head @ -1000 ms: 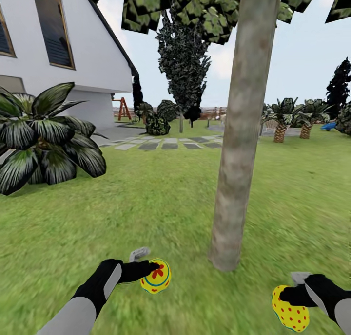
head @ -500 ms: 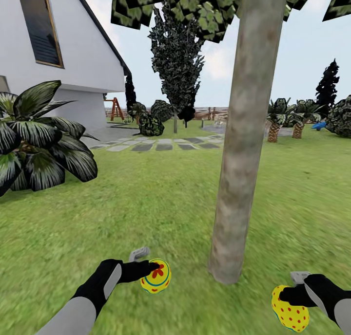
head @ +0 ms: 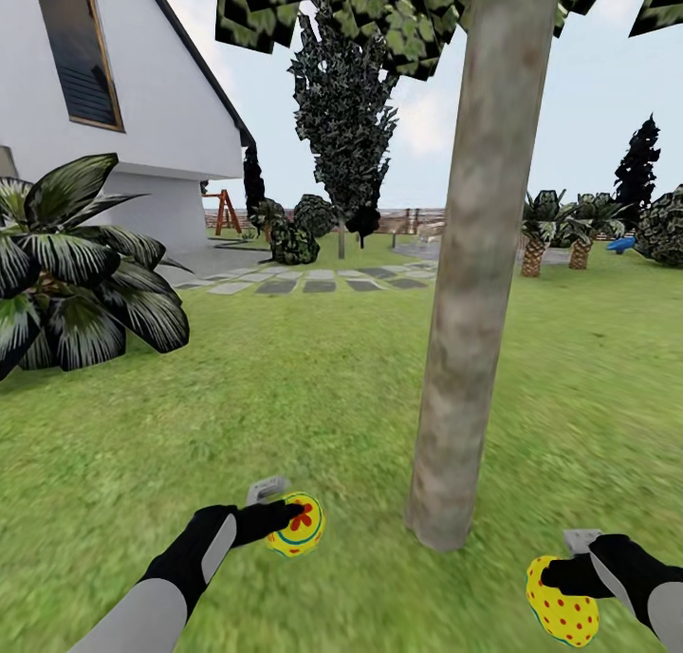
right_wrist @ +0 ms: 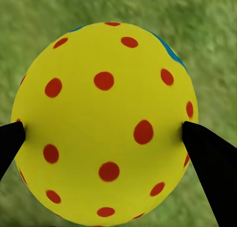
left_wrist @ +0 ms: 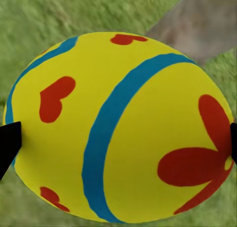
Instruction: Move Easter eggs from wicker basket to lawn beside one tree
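Note:
A tall tree (head: pixel 465 349) with a grey-brown trunk rises from the lawn (head: pixel 313 397) just ahead. My left gripper (head: pixel 289 520) is shut on a yellow Easter egg (head: pixel 300 528) with a blue stripe and red marks, held left of the trunk's base. The left wrist view has that egg (left_wrist: pixel 118 128) over grass, with the trunk (left_wrist: pixel 202 24) behind it. My right gripper (head: pixel 560 577) is shut on a yellow Easter egg (head: pixel 562 613) with red dots, low at the right of the trunk. That dotted egg (right_wrist: pixel 106 120) sits between black fingertips (right_wrist: pixel 207 158). The wicker basket is out of view.
A dark broad-leaved shrub (head: pixel 76 273) stands at the left beside the white house (head: pixel 104 93). Grey paving stones (head: pixel 313 281) lie across the grass farther off, with a dark cypress (head: pixel 346 112) behind. Short palms (head: pixel 555 231) stand at the far right.
The view has swung a little to the right since a second ago. My left gripper has risen slightly with its egg. The right gripper holds about the same place.

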